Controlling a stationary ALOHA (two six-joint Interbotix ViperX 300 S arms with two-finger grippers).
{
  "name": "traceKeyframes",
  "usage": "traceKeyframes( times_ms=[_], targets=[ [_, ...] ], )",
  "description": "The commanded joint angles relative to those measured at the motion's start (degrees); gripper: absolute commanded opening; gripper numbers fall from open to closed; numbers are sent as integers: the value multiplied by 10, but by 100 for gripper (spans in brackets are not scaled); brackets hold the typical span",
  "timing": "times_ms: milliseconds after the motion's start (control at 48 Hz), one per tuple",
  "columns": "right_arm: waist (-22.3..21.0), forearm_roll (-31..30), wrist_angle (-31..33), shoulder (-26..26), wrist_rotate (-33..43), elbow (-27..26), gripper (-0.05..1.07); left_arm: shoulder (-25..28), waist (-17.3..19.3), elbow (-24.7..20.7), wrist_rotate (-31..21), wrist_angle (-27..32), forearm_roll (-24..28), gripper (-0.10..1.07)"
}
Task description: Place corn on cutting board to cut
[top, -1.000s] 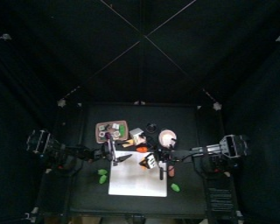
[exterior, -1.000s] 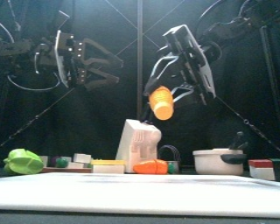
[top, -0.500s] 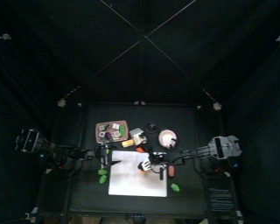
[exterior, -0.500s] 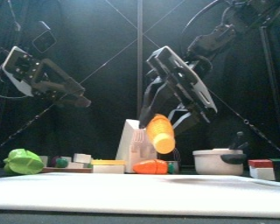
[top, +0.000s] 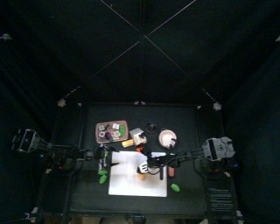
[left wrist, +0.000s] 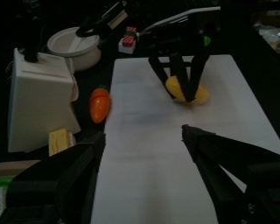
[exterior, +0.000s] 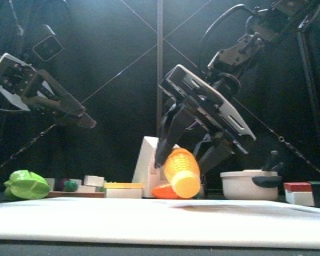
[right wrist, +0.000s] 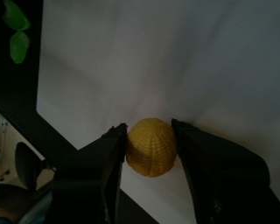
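Right hand (exterior: 190, 178) has descended — clamped on corn (exterior: 184, 172), now just above cutting board (exterior: 160, 221). Release pending. Left hand (left wrist: 143, 149) open, empty, withdrawn.

Right end effector (right wrist: 152, 149) clamps corn (right wrist: 152, 146) over cutting board (right wrist: 178, 61).

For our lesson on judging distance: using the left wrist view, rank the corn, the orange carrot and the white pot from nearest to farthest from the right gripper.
1. Corn: clamped in the right gripper, over the cutting board.
2. Orange carrot: on the black table just off the board's edge.
3. White pot: beyond the board's far corner.
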Motion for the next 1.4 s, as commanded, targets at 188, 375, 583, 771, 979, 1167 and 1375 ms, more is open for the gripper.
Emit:
traceKeyframes(
  times_ms=[188,375,583,771,979,1167,1375],
  targets=[
    [-1,0,-2,-1,-1,4,71,-3,-1,-9,-1,-2,0,101],
    [-1,3,-1,-1,0,6,87,-3,0,-9,-1,-3,0,101],
    [-2,6,4,-4,0,4,97,-3,-1,-10,-1,-3,0,101],
    [-7,10,30,0,0,0,98,-3,-1,-10,-1,-3,0,101],
    [-7,2,30,-3,-1,-12,98,-3,-1,-10,-1,-3,0,101],
    [-11,-1,39,-11,-1,-12,98,-1,-1,-10,-1,-3,0,101],
    [-11,-16,63,-22,-1,-14,98,0,-1,-10,-1,-3,0,101]
  ],
)
